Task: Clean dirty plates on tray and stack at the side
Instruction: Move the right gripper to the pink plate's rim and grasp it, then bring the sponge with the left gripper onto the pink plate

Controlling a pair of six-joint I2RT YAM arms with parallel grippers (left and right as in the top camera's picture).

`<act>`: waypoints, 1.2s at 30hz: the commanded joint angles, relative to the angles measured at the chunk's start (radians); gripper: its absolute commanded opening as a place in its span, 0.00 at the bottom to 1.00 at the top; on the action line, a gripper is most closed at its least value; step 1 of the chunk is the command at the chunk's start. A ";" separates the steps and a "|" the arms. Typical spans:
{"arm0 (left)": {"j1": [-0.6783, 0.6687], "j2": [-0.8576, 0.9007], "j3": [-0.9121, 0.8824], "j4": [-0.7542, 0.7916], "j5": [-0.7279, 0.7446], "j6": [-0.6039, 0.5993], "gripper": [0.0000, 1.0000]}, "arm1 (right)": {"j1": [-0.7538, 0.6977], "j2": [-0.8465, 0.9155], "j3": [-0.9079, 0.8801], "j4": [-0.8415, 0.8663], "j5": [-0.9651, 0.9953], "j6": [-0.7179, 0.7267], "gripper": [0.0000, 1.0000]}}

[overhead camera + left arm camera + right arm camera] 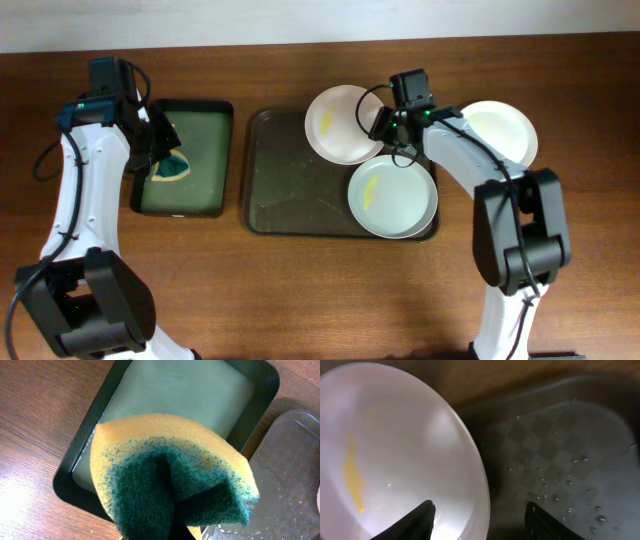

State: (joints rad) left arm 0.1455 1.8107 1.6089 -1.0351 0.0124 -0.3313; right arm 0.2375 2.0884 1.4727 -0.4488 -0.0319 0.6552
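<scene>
Plate (335, 125) face-up — right tool (479, 506) apart astride its rim; left tool (160, 150) clamps sponge (170, 475).

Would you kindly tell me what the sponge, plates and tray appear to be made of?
Sponge: yellow porous foam backed with green fibrous scouring pad. Plates: glossy white, soft highlights; ceramic or melamine, unclear. Tray: dark matte, checkered surface beading droplets; probably plastic.

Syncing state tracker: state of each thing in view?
Dark rectangular tray: wet with droplets.
Black rectangular basin: holds green liquid.
Round white rear plate: yellow smear, overlaps tray's rear rim.
Round white front plate: yellow smear, flat in tray.
Round white plate on table: no clear smear.
Left end effector: shut on yellow-green sponge.
Right end effector: open, straddling rear plate's rim.
</scene>
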 commanded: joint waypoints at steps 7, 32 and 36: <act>0.003 0.007 -0.002 0.004 0.011 0.019 0.00 | 0.026 0.052 -0.004 0.017 0.021 0.042 0.25; -0.006 0.007 -0.002 0.032 0.218 0.196 0.00 | 0.168 0.052 -0.004 -0.096 -0.296 -0.364 0.04; -0.039 0.007 -0.002 0.029 0.240 0.198 0.00 | 0.168 0.052 -0.004 -0.127 -0.289 -0.364 0.04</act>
State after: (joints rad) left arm 0.1345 1.8107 1.6089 -1.0061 0.1730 -0.1917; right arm 0.4023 2.1220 1.4727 -0.5533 -0.3199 0.3340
